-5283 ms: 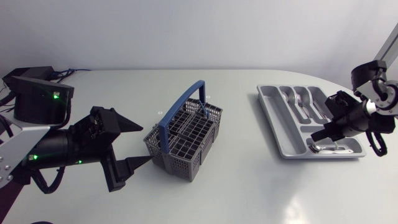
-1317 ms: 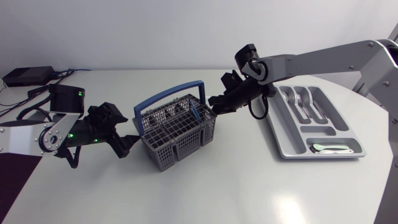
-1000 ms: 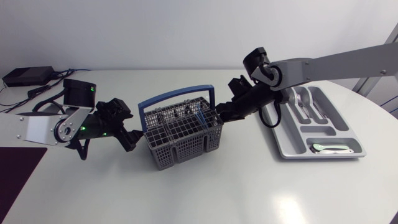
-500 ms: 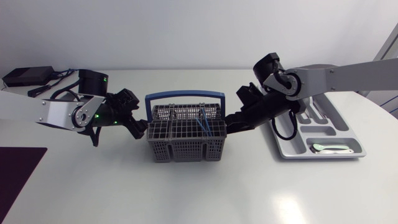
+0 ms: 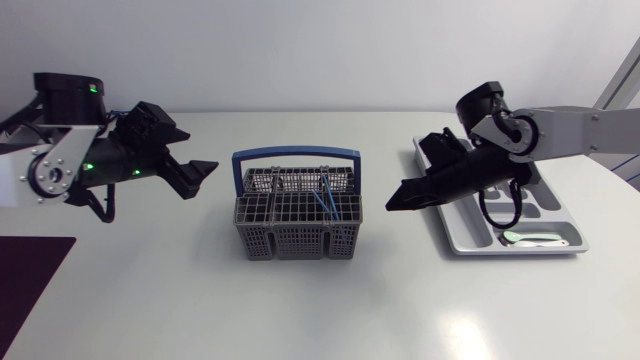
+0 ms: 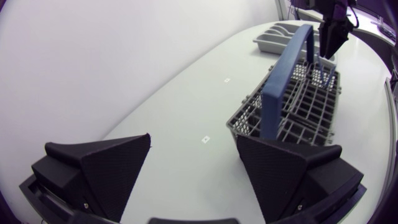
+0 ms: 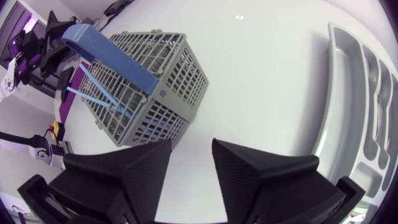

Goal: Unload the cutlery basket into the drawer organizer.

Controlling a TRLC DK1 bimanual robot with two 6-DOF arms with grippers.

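Honestly, my left hand (image 5: pixel 197 176) hung wide, my right hand (image 5: pixel 398 201) narrow, both empty. I feared snagging the handle (image 5: pixel 296 153) would tip the basket (image 5: pixel 296 236).

Basket (image 5: pixel 296 235) mid-table between left tool (image 5: pixel 200 178) and right tool (image 5: pixel 392 205); organizer (image 5: pixel 468 238) at far right.

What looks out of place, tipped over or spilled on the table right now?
Nothing stands out. The cutlery basket stands upright with blue-handled cutlery inside, the drawer organizer lies flat, and the left gripper and right gripper are both open, clear of the basket.
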